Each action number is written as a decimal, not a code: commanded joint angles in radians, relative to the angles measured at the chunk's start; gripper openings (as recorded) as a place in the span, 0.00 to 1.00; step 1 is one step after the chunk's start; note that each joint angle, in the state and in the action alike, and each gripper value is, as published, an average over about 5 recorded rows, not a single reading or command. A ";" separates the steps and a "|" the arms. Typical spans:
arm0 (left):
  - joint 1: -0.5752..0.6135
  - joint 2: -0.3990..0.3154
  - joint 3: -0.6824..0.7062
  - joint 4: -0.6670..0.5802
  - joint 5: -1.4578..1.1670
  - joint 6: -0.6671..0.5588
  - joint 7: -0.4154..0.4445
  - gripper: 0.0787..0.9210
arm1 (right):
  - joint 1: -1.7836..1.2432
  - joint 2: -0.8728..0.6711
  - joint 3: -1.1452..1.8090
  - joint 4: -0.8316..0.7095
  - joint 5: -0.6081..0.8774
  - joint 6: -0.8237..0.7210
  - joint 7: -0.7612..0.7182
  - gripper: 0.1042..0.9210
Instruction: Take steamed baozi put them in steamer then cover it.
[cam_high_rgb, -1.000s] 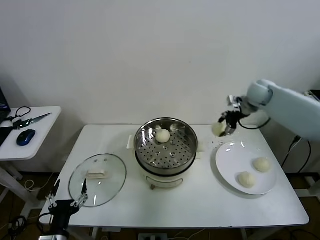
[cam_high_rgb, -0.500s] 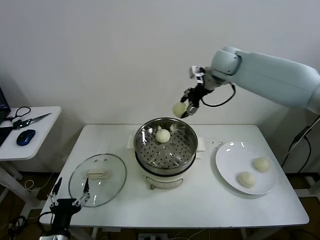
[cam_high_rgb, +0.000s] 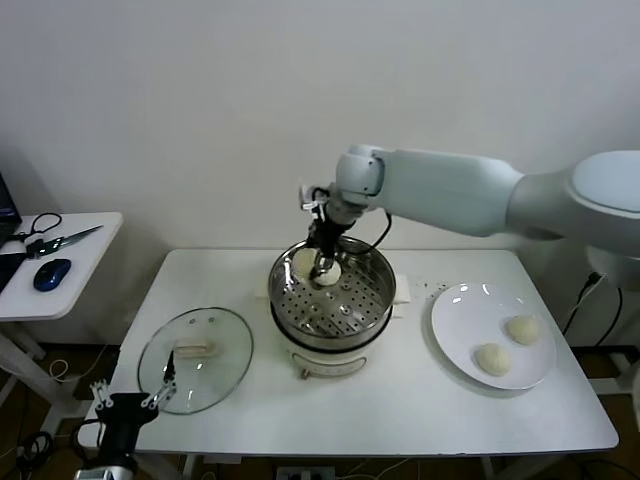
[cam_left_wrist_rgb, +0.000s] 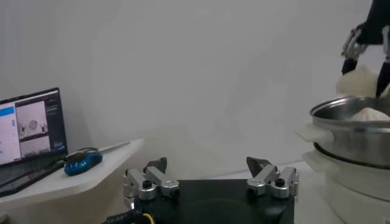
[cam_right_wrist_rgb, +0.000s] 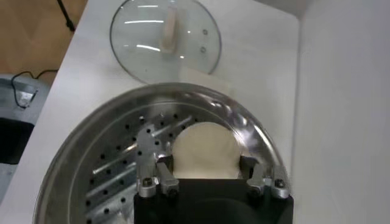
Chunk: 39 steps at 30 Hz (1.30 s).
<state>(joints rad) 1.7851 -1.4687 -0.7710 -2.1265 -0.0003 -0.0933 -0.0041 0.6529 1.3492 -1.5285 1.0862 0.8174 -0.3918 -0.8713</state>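
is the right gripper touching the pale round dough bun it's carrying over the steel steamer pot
Touching. The right wrist view shows the right gripper with both fingers pressed against the pale round dough bun.

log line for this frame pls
right gripper: shut on baozi, over steamer | left gripper: open, parked | lid: on table

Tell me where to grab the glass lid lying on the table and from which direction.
Grip the cream-white loop handle at the middle of the glass lid, coming straight down from above. The lid lies flat on the table left of the steamer, handle up, and its thin rim sits too low to pinch. The left gripper, open at the table's near edge, is probably closest.
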 joint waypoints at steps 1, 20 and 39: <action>-0.001 0.006 -0.003 0.014 0.006 -0.004 -0.001 0.88 | -0.101 0.066 -0.018 -0.026 -0.024 -0.013 0.024 0.71; -0.014 0.006 0.000 0.022 0.026 0.004 -0.001 0.88 | -0.033 -0.021 0.019 0.024 -0.041 0.006 -0.017 0.88; -0.007 0.004 0.001 0.020 0.035 0.010 -0.002 0.88 | 0.177 -0.694 -0.075 0.327 -0.368 0.153 -0.210 0.88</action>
<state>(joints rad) 1.7704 -1.4647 -0.7689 -2.1058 0.0316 -0.0836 -0.0058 0.8131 0.9834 -1.5962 1.2981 0.6621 -0.2853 -1.0228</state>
